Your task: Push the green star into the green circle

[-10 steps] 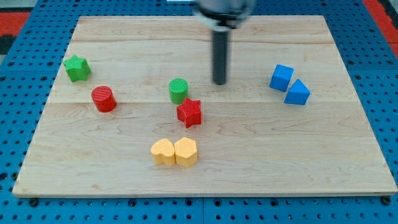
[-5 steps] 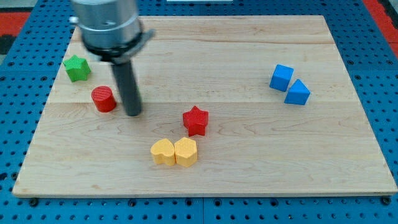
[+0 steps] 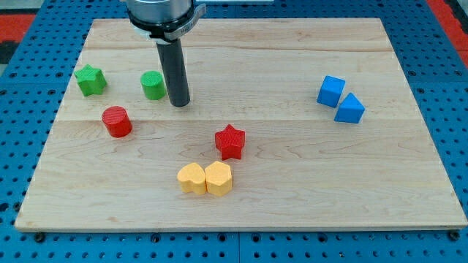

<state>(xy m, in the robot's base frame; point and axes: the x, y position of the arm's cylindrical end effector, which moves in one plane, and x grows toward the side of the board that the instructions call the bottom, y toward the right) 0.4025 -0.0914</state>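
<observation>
— Eight small blocks are seen on a light wooden board (image 3: 292,190) with fine grain lines. What shapes are they?

— At the view's left, a green star (image 3: 91,79) is found, with a ribbed green circle (image 3: 152,85) near it on its right. Just below them sits a ribbed red cylinder (image 3: 116,121). A red star (image 3: 231,142) is placed near the middle, and two yellow blocks, the left yellow heart (image 3: 191,178) and the right yellow hexagon (image 3: 219,177), are pressed side by side below it. At the view's right, a blue cube (image 3: 330,90) is touched by a blue wedge-shaped block (image 3: 349,108).

— Is anything cut off?

— The arm's grey round body (image 3: 161,11) is cut by the view's top. Around the board, blue pegboard (image 3: 453,88) full of holes is seen, with a bit of red at the top corners.

— And the rod?

— No hand is there to be opened or closed, and nothing is held. My tip (image 3: 179,104) is set on the wood just right of the green circle; whether it touches cannot be told. The green star is kept apart from the green circle by a gap.
</observation>
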